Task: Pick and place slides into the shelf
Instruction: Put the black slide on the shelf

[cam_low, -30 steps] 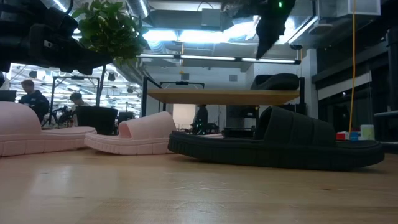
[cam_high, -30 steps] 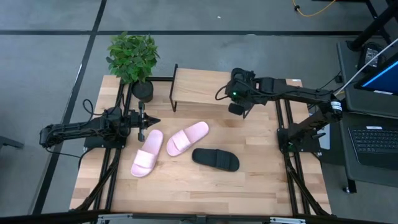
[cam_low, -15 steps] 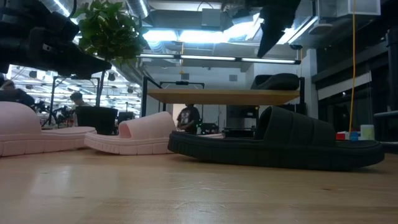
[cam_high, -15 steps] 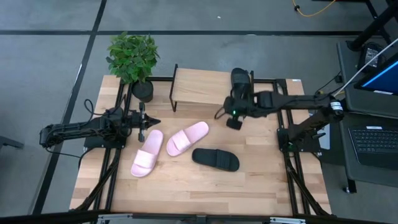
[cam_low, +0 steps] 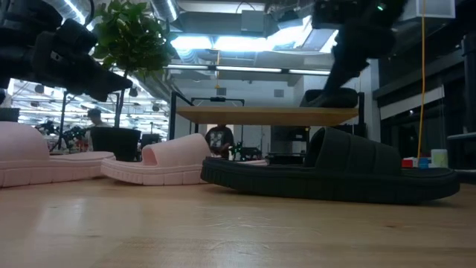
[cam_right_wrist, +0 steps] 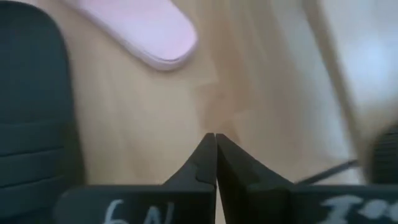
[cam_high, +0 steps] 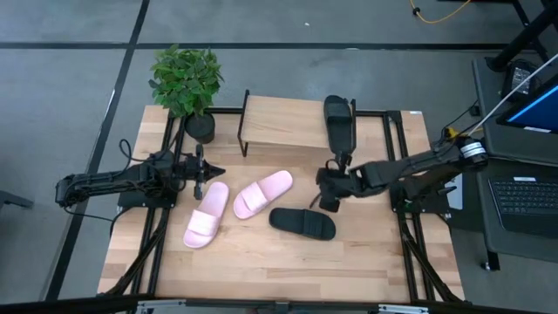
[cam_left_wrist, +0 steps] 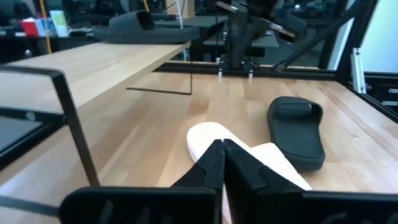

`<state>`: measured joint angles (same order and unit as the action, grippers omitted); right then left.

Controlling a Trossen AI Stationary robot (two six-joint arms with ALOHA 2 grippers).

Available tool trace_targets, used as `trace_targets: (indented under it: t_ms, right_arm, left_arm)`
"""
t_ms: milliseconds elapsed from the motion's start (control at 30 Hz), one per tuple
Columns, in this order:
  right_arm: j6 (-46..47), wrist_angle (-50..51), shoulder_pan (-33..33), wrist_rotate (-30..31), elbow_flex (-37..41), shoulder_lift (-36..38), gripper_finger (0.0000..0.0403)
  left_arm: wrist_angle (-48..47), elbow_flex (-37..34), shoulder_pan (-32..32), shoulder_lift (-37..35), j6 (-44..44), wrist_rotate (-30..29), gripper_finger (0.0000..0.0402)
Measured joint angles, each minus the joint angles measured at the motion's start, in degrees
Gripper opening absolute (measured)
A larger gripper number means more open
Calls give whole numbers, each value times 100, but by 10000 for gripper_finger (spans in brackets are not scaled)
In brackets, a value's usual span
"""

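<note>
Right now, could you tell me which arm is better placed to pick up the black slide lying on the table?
The right. Its gripper, fingers shut, hovers just beside the black slide on the table. The left gripper waits across the table by the pink slides, which lie between it and the black one.

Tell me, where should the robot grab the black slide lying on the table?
Probably by the wide strap of the black slide, coming straight down from above. The slide lies flat, sole down, and its strap arches up over the footbed, giving the right gripper's fingers an edge to close on.
</note>
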<state>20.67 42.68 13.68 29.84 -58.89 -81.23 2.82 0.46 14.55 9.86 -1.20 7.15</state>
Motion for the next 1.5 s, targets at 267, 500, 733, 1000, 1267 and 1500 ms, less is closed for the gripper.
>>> trace_targets:
  t_ms: [267, 500, 733, 1000, 1267, 1500]
  right_arm:
    - [303, -1420, 451, 42, 1397, 1118, 2]
    - [609, -2850, 770, -17, 2872, 2109, 2]
    - [1323, -3733, 1159, -417, 3742, 2756, 2]
    - [1885, -5530, 1537, -602, 4658, 2839, 3]
    - [2255, -6140, 1742, -596, 4903, 2834, 2]
    - [1819, -6146, 1753, -591, 4642, 2745, 2]
  left_arm:
    - [-70, -1, 0, 0, -23, -1, 0]
    - [-69, -1, 0, 1, -23, -1, 0]
    - [-71, 0, 0, 1, -21, -1, 0]
    - [-61, 0, 0, -1, -20, -1, 0]
    - [-61, 0, 0, 1, -23, -1, 0]
    - [-45, -1, 0, 1, -116, -1, 0]
